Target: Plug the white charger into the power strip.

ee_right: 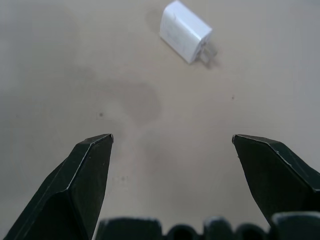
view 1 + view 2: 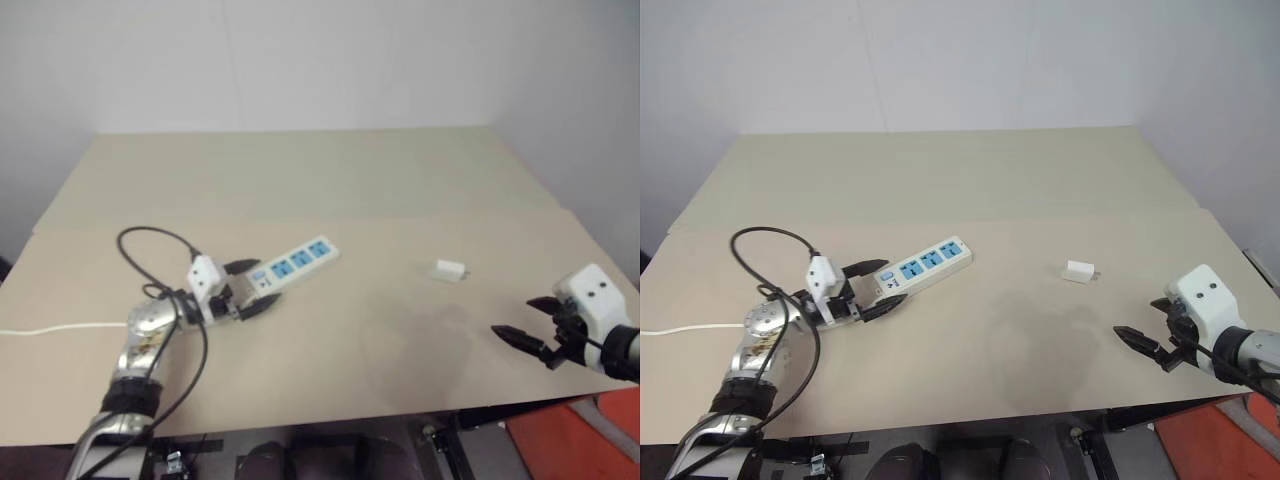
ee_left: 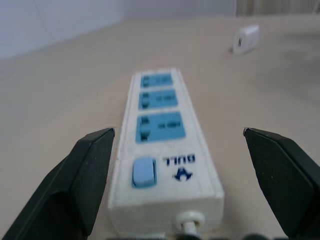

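Note:
The power strip (image 2: pixel 298 260) lies flat on the tan table, left of centre, with its three blue sockets (image 3: pixel 159 98) facing up. My left gripper (image 2: pixel 252 287) is open and level, its fingers (image 3: pixel 87 165) on either side of the strip's switch end with a gap on each side. The white charger (image 2: pixel 449 270) lies on its side right of centre, prongs (image 1: pixel 209 54) pointing away from the strip. My right gripper (image 2: pixel 515 317) hovers open over the table's near right part, a short way in front of the charger (image 1: pixel 185 31), holding nothing.
The strip's thin white cord (image 2: pixel 50 328) runs off toward the table's left edge. The table's front edge (image 2: pixel 330 420) is close below both arms. An orange-red object (image 2: pixel 580 440) sits below the front right corner. A white wall stands behind the table.

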You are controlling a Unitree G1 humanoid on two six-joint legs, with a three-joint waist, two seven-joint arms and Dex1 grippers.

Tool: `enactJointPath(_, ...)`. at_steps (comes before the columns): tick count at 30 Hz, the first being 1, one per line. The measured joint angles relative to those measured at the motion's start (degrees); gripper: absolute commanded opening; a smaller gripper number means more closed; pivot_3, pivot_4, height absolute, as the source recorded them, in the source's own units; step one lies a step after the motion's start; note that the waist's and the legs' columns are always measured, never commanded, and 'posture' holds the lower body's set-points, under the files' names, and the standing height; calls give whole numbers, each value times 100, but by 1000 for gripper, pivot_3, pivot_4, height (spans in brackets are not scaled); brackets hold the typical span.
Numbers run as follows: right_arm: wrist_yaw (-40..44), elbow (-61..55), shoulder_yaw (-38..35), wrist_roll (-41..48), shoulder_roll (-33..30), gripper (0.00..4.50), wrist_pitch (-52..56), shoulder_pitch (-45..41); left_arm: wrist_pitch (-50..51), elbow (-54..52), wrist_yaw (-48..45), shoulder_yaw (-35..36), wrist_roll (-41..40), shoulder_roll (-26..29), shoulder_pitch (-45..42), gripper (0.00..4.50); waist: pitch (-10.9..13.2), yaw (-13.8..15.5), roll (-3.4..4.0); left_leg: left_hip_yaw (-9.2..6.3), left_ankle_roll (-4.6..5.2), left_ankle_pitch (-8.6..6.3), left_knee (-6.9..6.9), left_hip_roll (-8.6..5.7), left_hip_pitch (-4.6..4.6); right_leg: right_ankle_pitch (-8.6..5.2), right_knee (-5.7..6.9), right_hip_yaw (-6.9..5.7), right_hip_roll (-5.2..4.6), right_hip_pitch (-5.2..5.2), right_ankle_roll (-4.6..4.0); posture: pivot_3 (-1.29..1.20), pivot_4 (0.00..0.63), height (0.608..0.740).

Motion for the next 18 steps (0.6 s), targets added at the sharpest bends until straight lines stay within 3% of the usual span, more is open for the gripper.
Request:
enactJointPath(7,14,53,39,-3,0,4500,-3,-136,-32,169,-313,174,-189,47,100,4483,0,2,0,0,2,-1,0,-2,3,0,0,0,0,2,1,0,150,740)
enactJointPath(18,74,105,19,-33,-2,4500,-17,-42,-162,1180,-187,181,-74,-373,-424,4483,0,4,-1,-1,3,-1,0,-7,-9,6,-20,-7,1,3,8,0,150,740)
